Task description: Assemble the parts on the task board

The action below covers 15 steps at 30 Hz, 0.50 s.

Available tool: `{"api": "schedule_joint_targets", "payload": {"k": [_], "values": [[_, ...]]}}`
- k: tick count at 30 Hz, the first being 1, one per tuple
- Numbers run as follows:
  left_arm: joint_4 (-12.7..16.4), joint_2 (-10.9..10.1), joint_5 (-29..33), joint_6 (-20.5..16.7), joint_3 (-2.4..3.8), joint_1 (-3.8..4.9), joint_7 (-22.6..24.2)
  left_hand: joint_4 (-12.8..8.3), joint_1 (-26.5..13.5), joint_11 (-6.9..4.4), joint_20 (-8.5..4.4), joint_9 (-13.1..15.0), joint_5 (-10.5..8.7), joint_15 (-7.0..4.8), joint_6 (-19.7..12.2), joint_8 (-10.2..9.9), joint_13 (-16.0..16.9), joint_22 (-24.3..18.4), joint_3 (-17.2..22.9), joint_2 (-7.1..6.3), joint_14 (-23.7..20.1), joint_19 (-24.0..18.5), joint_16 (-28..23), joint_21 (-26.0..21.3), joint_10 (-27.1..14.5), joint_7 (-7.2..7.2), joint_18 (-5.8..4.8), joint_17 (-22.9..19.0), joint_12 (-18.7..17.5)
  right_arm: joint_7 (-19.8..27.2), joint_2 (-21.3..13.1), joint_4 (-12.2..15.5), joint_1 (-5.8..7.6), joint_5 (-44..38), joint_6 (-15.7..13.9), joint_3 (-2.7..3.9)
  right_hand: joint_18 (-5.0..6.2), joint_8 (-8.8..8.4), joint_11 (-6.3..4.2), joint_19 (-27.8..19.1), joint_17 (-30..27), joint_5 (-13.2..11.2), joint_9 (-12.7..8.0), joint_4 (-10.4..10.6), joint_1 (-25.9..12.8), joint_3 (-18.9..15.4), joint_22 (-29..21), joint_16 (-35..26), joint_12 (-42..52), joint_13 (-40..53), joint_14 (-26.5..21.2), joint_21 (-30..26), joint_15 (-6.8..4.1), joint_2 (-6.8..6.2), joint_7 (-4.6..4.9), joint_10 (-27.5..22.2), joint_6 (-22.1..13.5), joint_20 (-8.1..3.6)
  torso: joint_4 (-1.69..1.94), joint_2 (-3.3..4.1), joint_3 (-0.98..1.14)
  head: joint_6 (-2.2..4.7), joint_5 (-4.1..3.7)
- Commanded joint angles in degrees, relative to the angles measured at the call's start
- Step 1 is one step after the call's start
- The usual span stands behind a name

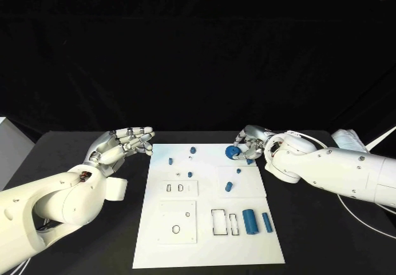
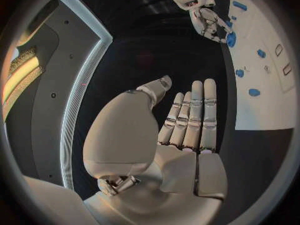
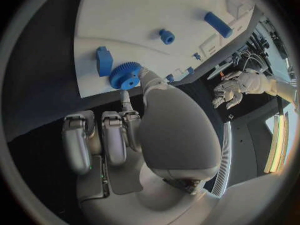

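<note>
Head view: at upper centre the right hand (image 1: 257, 144) pinches a small blue toothed plastic gear (image 1: 233, 152) over the white flat task board (image 1: 157, 249), seemingly to seat it, while the left hand (image 1: 123, 143) waits spread and empty at the board's upper left.

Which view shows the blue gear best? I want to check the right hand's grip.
The right wrist view: the blue gear shows its teeth, pinched by the right hand. The head view has it half hidden behind fingers; the left wrist view shows it small, far off.
</note>
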Motion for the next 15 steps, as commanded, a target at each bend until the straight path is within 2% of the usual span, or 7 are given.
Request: {"api": "schedule_joint_targets", "payload": {"k": [1, 11, 15], "values": [[0.08, 0.04, -0.06, 1.16, 0.05, 0.06, 0.25, -0.36, 0.09, 0.08, -0.03, -0.07, -0.27, 0.01, -0.45, 0.16, -0.06, 0.09, -0.02, 0.25, -0.39, -0.54, 0.37, 0.32, -0.39, 0.37, 0.75, -0.05, -0.11, 0.74, 0.35, -0.11, -0.21, 1.02, 1.25, 0.0, -0.78, 0.32, 0.38, 5.99, 14.61, 0.43, 0.08, 0.05, -0.08, -0.27, 15.07, 0.4, 0.33, 10.26, 5.88, 0.2, 0.25, 0.66, 0.41, 2.26, 0.09, 0.33, -0.08, 0.01, 0.06, -0.15, 0.13], [0.03, -0.04, -0.06, 1.21, 0.05, 0.06, 0.14, -0.36, 0.09, 0.08, -0.03, -0.07, -0.27, 0.01, -0.45, 0.16, -0.06, 0.09, -0.02, 0.25, -0.39, -0.54, 0.37, 0.32, -0.39, 0.37, 0.75, -0.05, -0.11, 0.52, 1.15, -1.44, -0.4, 1.13, 0.33, 0.0, -0.78, 0.43, 0.41, 5.99, 14.67, 0.79, 0.12, -0.02, 0.01, 0.06, 15.07, 0.42, 0.35, 10.31, 5.9, 0.2, 0.3, 1.08, 0.43, 2.24, 0.13, 0.39, 0.01, -0.05, 0.05, -0.16, 0.08], [-0.01, -0.05, -0.06, 1.25, 0.05, 0.06, 0.08, -0.36, 0.09, 0.08, -0.03, -0.07, -0.27, 0.01, -0.45, 0.16, -0.06, 0.09, -0.02, 0.25, -0.39, -0.54, 0.37, 0.32, -0.39, 0.37, 0.75, -0.05, -0.11, 0.46, 1.31, -1.61, -0.41, 1.14, 0.2, 0.0, -0.78, 0.6, 0.4, 5.99, 14.75, 1.12, 0.17, -0.11, 0.2, 0.52, 15.07, 0.45, 0.5, 10.52, 5.91, 0.2, 0.31, 1.47, 0.41, 2.37, 0.32, 0.43, -0.01, -0.03, 0.11, -0.14, 0.2]]}}
